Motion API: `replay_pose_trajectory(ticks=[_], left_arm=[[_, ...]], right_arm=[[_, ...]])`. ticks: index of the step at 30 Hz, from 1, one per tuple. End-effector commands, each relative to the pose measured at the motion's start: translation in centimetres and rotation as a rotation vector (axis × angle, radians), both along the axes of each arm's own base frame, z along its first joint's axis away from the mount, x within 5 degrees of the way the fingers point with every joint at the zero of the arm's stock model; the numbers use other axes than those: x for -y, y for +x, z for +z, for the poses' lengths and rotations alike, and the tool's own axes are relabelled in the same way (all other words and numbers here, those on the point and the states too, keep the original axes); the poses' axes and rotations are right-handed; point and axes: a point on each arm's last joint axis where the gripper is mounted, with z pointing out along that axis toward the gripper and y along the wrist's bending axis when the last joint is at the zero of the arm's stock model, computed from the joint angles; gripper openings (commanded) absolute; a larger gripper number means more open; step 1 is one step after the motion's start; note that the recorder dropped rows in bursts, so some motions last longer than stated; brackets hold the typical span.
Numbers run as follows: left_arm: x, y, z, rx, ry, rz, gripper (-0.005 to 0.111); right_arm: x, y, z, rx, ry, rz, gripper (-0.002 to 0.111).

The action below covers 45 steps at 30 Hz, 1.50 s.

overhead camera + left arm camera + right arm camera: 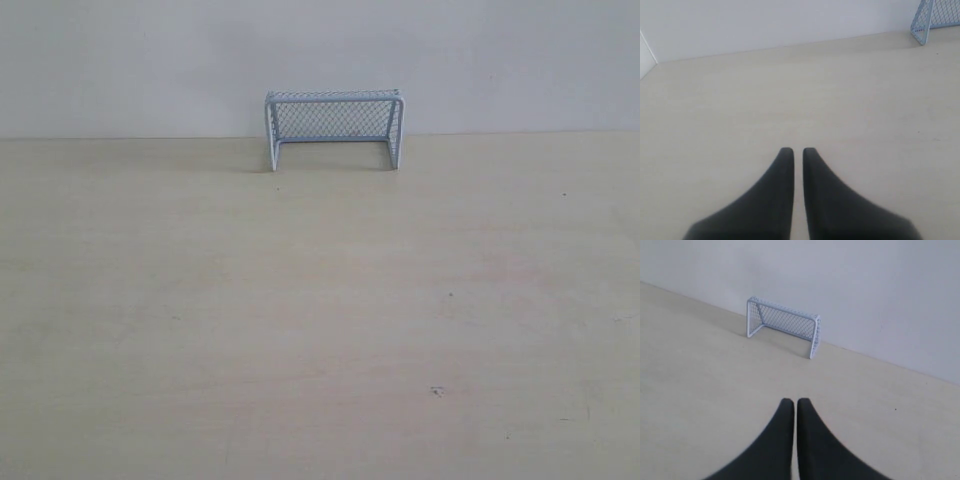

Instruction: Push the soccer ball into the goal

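The goal (pixel 334 128), a pale blue-white frame with fine mesh, stands at the back of the table against the wall, its mouth facing forward. It also shows far ahead in the right wrist view (pixel 784 324), and one corner of the goal (pixel 935 20) appears in the left wrist view. The soccer ball is out of view in every frame. My left gripper (pixel 794 150) is shut, with only a thin slit between its black fingers and nothing held. My right gripper (pixel 794 400) is shut too, empty. Neither gripper appears in the exterior view.
A pale wooden table (pixel 320 320) stretches from the front edge to a white wall (pixel 320 60). A few small dark specks (pixel 437 391) mark its surface. The wall's corner and a side panel (pixel 646 57) show in the left wrist view.
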Motion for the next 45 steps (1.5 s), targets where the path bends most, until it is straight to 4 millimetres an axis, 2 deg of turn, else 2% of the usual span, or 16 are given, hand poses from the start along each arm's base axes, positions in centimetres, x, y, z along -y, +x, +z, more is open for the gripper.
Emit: replay_pose_trajectory(ticks=[1,9,26,35,39,45], left_arm=[[0.1,0.0,0.1,0.003,-0.009,-0.006,0.006],[0.1,0.0,0.1,0.003,-0.009,-0.006,0.006],[0.1,0.0,0.1,0.003,-0.009,-0.006,0.006],[0.1,0.0,0.1,0.003,-0.009,-0.006,0.006],[0.1,0.0,0.1,0.003,-0.009,-0.006,0.006],[0.1,0.0,0.1,0.003,-0.009,-0.006,0.006]], right_arm=[[0.2,-0.1,-0.9,0.053,0.05,-0.035,0.0],[0.4,-0.4,-2.9,0.095,0.089,-0.052,0.0],[1.5,-0.5,-7.8,0.103,0.142,-0.211,0.0],[1.7,-0.8,-11.4,0.127,0.176,-0.245,0.0],[1.9,-1.0,-12.4,0.139,0.181,-0.265,0.0],[1.9,-1.0,-12.8,0.134,0.18,-0.266,0.0]])
